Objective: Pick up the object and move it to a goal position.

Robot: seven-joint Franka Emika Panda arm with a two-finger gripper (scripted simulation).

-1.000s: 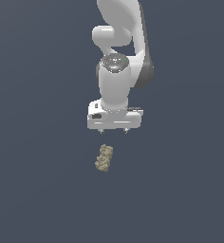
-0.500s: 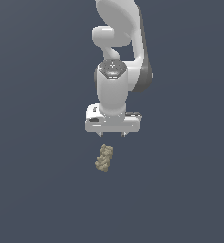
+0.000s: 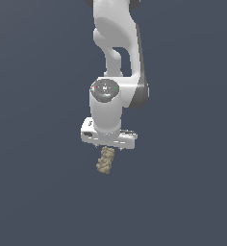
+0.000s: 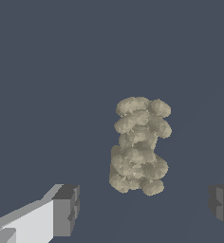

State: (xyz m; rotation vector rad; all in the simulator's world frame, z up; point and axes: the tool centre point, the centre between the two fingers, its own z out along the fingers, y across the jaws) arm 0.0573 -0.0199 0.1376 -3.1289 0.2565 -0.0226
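- Fingers point(image 4: 144, 206) spread wide, pinching nothing.
- Poised just above the knobbly tan clump point(image 3: 105, 160), which lies lengthwise on the plain grey floor point(image 3: 182, 192).

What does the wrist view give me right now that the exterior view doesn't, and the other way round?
Only the wrist view shows the two dark fingertips set wide apart, with the whole tan clump visible and a clear gap on each side. The gripper is open and touches nothing.

Only the exterior view shows the white arm coming down from above and the gripper body sitting low over the clump, leaving its upper end in view.

Both show the same lumpy clump lying on the plain dark grey surface, not yet gripped.
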